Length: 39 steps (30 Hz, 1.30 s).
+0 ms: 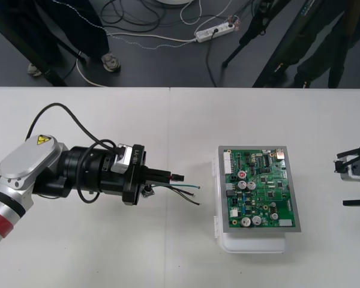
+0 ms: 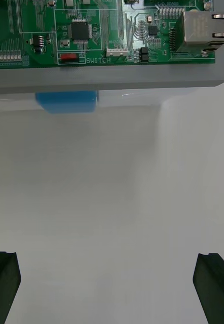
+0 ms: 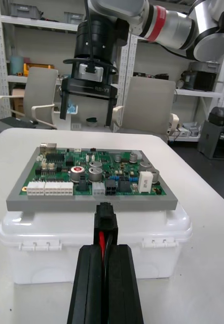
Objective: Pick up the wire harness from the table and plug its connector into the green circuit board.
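Observation:
The green circuit board (image 1: 259, 189) lies on its white base (image 1: 252, 243) right of the table's centre. My left gripper (image 1: 171, 176) is left of it, level with the table and pointing at the board. It is shut on the harness's black plug (image 1: 178, 177), and thin wires (image 1: 189, 193) trail toward the board. In the left wrist view the shut fingers (image 3: 89, 283) hold the plug (image 3: 106, 223) with red and black wires, just short of the board (image 3: 91, 174) edge and apart from it. My right gripper (image 1: 357, 177) waits open at the right side.
The right wrist view has that arm's fingers (image 2: 3, 283) far apart over bare table, facing the board (image 2: 107, 35) edge and a blue part (image 2: 66, 101) under it. The right gripper (image 3: 89, 96) stands open beyond the board in the left wrist view. Cables lie on the floor (image 1: 168, 36).

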Each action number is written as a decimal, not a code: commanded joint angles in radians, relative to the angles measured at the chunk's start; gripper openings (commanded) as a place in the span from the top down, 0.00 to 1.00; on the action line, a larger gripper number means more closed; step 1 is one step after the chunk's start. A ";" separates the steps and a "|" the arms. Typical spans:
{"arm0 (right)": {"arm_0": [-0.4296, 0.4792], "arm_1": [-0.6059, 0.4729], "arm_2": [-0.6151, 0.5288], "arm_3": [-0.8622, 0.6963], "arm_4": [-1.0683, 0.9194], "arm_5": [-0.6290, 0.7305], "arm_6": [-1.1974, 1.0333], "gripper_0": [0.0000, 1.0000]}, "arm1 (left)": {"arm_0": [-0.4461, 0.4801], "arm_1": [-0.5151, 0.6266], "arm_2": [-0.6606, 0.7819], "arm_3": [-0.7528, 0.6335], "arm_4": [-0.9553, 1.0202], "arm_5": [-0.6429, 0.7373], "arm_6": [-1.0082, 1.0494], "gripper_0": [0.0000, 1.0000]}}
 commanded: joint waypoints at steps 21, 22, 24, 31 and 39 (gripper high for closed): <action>-0.008 -0.034 0.161 -0.061 0.119 -0.006 -0.067 0.00 | -0.021 -0.151 -0.002 0.161 -0.041 -0.075 -0.213 1.00; -0.011 -0.034 0.170 -0.061 0.124 -0.006 -0.074 0.00 | -0.021 -0.152 -0.002 0.161 -0.046 -0.073 -0.214 1.00; -0.018 -0.032 0.189 -0.067 0.139 -0.006 -0.107 0.00 | -0.021 -0.154 -0.004 0.163 -0.049 -0.067 -0.213 1.00; -0.048 -0.031 0.253 -0.080 0.198 -0.006 -0.143 0.00 | -0.021 -0.165 -0.028 0.161 -0.049 -0.015 -0.213 1.00; -0.081 0.004 0.296 -0.080 0.251 -0.006 -0.158 0.00 | -0.023 -0.189 -0.036 0.163 -0.052 0.044 -0.210 1.00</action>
